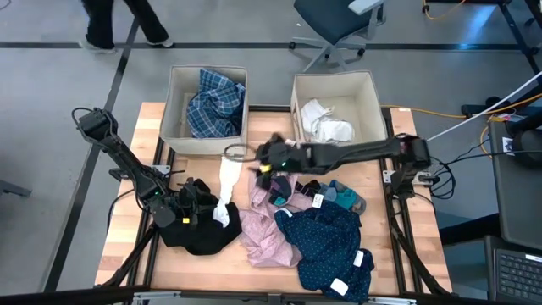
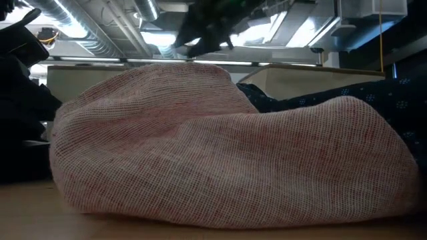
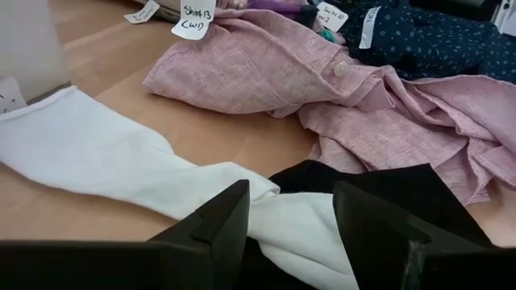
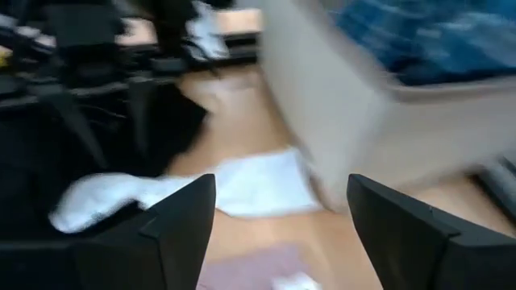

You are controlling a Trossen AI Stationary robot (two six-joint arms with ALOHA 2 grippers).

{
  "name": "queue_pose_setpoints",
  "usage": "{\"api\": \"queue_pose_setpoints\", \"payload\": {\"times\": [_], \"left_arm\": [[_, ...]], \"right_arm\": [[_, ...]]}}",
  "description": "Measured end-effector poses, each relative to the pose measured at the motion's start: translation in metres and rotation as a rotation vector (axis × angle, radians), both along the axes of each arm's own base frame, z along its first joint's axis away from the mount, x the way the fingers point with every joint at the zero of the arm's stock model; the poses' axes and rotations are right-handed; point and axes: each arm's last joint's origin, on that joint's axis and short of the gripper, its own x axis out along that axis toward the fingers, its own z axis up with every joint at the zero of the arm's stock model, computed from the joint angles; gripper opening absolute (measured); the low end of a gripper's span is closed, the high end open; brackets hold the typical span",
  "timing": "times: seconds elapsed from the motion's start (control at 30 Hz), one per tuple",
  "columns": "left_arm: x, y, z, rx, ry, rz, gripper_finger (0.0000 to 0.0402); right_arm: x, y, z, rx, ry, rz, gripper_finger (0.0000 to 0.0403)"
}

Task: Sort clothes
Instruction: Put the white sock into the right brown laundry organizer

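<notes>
Wooden tabletop carries the limp, light white garment (image 1: pixel 227 188) beside the black garment (image 1: pixel 201 234), best pinched at a bunched fold by the spread left gripper (image 3: pixel 292 229) over it, while the right gripper (image 1: pixel 264 159) hovers spread, empty.

Pink shirt (image 1: pixel 264 235), navy dotted garment (image 1: pixel 326 246), white sock (image 1: pixel 227 186), black garment (image 1: pixel 203 235).

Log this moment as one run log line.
task: sort clothes | left gripper: open, at white garment and black garment | right gripper: open, empty, above pile near plaid-shirt bin | pink shirt: unsorted
</notes>
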Motion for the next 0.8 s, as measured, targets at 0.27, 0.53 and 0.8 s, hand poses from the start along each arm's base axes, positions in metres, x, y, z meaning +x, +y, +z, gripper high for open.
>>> {"api": "queue_pose_setpoints", "payload": {"times": [0.27,0.53,0.8], "left_arm": [[0.0,0.0,0.0,-0.005,-0.003,0.003,0.0172],[0.0,0.0,0.0,-0.001,0.0,0.002,0.0172],[0.0,0.0,0.0,0.0,0.0,0.002,0.0172]], "right_arm": [[0.047,0.019,-0.065,0.029,-0.12,0.129,0.0275],[0.071,0.022,-0.124,0.047,-0.183,0.153,0.0275],[0.078,0.022,-0.169,0.047,-0.179,0.151,0.0275]]}}
